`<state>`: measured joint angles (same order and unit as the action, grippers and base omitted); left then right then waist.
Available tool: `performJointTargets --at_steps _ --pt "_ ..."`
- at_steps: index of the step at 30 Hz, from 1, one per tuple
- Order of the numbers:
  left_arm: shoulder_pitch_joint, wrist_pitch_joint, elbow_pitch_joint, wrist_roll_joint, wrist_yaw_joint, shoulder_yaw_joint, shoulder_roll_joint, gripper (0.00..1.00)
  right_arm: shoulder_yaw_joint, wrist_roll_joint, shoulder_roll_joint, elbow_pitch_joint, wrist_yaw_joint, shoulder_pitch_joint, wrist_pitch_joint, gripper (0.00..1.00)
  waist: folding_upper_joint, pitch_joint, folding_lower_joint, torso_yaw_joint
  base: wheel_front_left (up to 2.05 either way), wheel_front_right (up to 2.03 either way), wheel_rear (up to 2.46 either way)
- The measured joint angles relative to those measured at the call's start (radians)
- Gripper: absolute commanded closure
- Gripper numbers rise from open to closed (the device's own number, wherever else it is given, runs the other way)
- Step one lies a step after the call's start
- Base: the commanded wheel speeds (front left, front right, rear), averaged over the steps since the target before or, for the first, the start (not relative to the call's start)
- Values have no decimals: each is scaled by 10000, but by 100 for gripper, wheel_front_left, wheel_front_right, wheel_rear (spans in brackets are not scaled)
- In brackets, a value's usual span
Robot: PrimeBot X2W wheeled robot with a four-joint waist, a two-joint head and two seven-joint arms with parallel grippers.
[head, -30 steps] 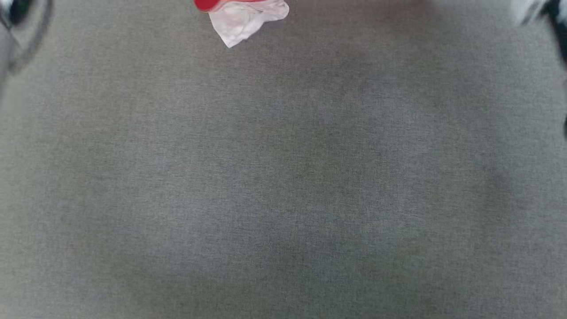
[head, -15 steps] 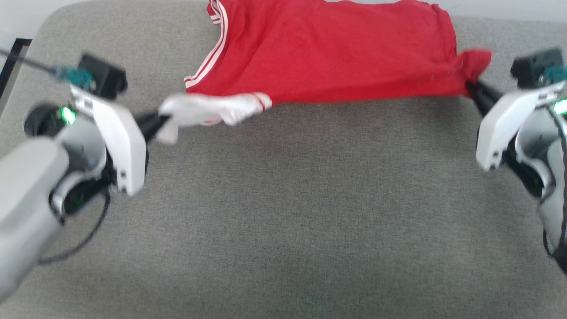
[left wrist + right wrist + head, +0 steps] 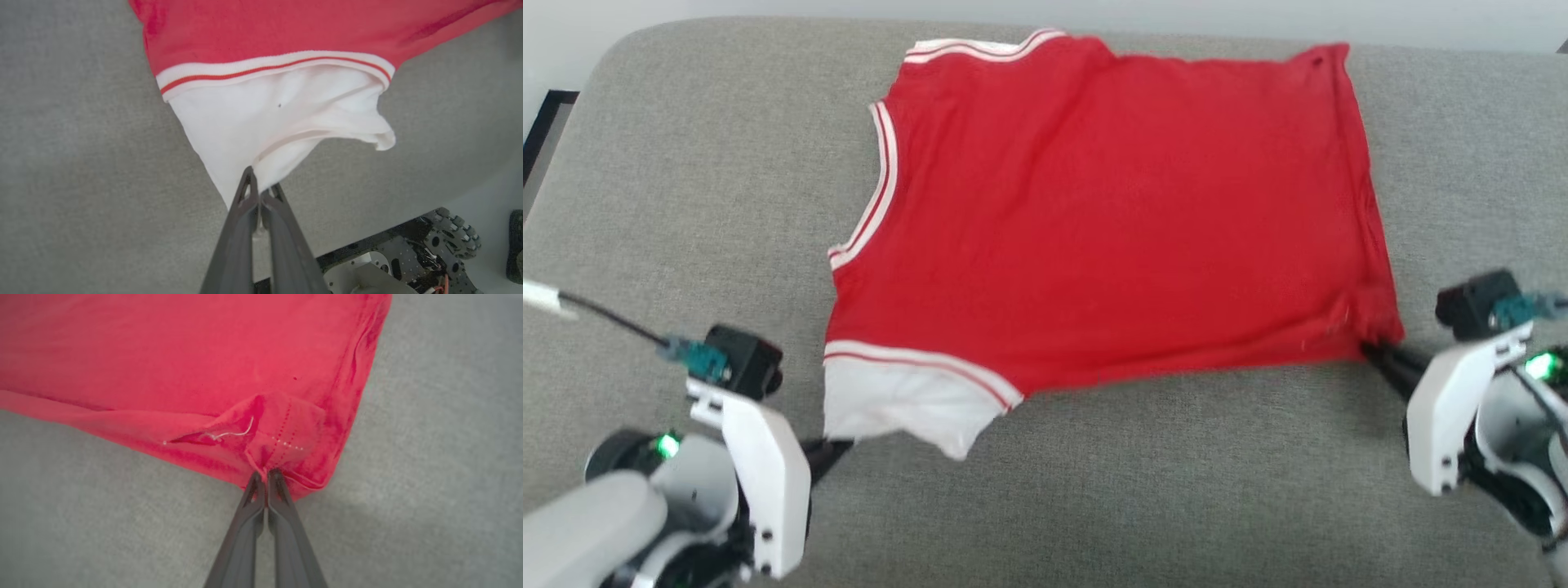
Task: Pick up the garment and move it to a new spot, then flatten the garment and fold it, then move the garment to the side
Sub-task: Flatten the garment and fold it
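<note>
The garment [image 3: 1111, 220] is lying spread on the grey cushion [image 3: 686, 163], plain red side facing up, hem pointing right and neck left. The left gripper [image 3: 259, 183] is pinching the edge of the white sleeve [image 3: 278, 114], fingers pressed together on the cloth. The right gripper [image 3: 265, 475] is clamping the near hem corner [image 3: 286, 437] the same way.

I am judging this as the flattening step: both grips are drawing the near edge out along the cushion. The sleeve is sagging in a loose fold and the hem corner is bunching. So the next move is calling for laying both ends down flat and smooth before any fold is started.

The cushion is showing a woven, slightly grippy face and a rounded far-left corner. A pale wall [image 3: 1258, 16] is running beyond it, and a black frame [image 3: 543, 122] is standing at the left. The robot's wheeled base [image 3: 408, 261] is showing below the near edge. A dark shape [image 3: 515, 245] is sitting beside it, possibly a shoe.
</note>
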<state>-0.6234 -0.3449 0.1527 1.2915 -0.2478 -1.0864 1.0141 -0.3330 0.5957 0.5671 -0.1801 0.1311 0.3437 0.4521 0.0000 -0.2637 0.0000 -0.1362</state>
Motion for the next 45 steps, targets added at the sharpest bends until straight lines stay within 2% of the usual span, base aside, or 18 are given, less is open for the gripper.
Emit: performJointTargets --at_steps 5,11,17,23,26,29,34,38,45 --pt "775 35 842 326 -585 -151 372 100 217 309 311 1168 -2 -1292 640 100 0 -6 0 23 0 0 0" --pt "1493 109 1250 683 -934 -405 616 100 506 499 401 2288 -2 -2729 1133 100 0 -36 0 77 0 0 0" --pt "1655 167 1540 752 -1087 -360 957 100 1057 550 157 3033 -2 -3557 1135 100 0 -94 0 157 0 0 0" --pt "1036 194 2163 462 -1221 169 1730 100 1860 644 -184 3768 -2 -3870 1076 100 0 -119 0 233 0 0 0" --pt "460 86 2355 -12 -1216 451 2079 100 2240 598 -418 4100 -2 -3886 1051 100 1 -151 0 284 0 0 0" --pt "-228 -81 2199 -550 -917 675 2094 100 2583 360 -704 4190 -2 -3552 1045 100 1 -192 0 359 0 0 0" --pt "-1396 -391 1170 -1304 -40 855 1503 100 2819 -107 -1170 3931 -2 -2568 1009 100 0 -275 0 422 0 0 0" --pt "-2379 -696 -163 -1868 744 842 675 100 2667 -464 -1241 3402 0 -1704 1009 100 0 -393 0 417 0 0 0" --pt "-3739 -594 -3246 -2531 2209 637 -1001 100 2096 -748 -1292 2046 -2 -195 754 100 0 -756 0 419 0 0 0"
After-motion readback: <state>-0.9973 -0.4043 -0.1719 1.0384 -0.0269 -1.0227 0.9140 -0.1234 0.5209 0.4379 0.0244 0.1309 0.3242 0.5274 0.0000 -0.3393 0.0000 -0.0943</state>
